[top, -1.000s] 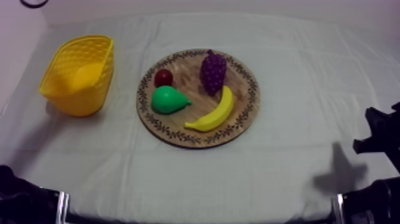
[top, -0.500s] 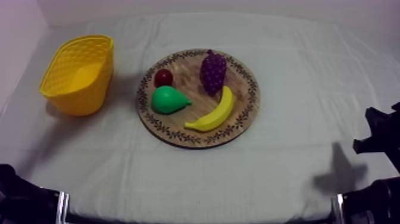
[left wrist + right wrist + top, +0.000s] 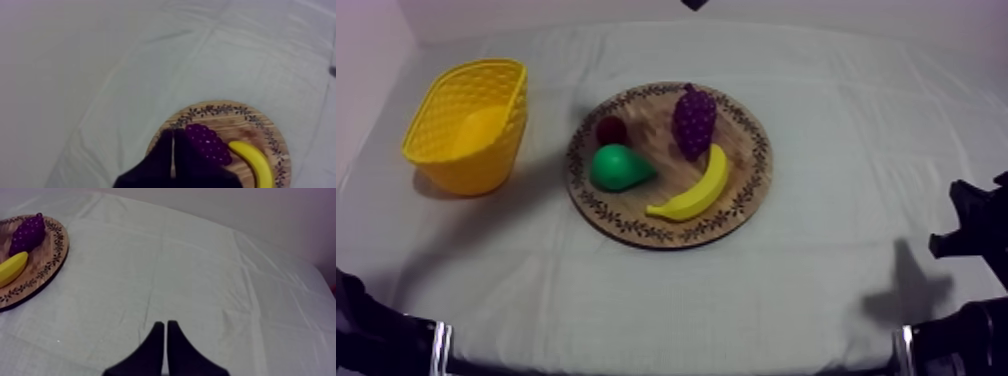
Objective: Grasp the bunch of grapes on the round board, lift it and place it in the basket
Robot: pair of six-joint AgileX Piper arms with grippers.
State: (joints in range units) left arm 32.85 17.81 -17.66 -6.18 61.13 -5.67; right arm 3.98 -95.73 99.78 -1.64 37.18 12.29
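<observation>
L gripper (image 3: 173, 136): fingers pressed together, nothing between them. Tips over the wooden board (image 3: 220, 111), w/ the bunch of grapes (image 3: 207, 144) just beside them, lying on the board. Past the grapes, farther from the tips, the banana (image 3: 256, 161). Beyond the board's rim there's wide bare surface (image 3: 100, 70), so plenty of free room.

R gripper (image 3: 163, 324): also pressed together & empty, over bare cloth, well apart from the board, open room all round it.

Count: 2 grippers, 1 board, 1 yellow basket (image 3: 486, 170), 4 fruit, i.e. 1 grapes, 1 banana, 1 pear (image 3: 619, 167), 1 small red fruit (image 3: 611, 130).

Top view adds the basket, well apart from the board w/ bare cloth between. It also adds pear & small red fruit on the board, just beside each other.
</observation>
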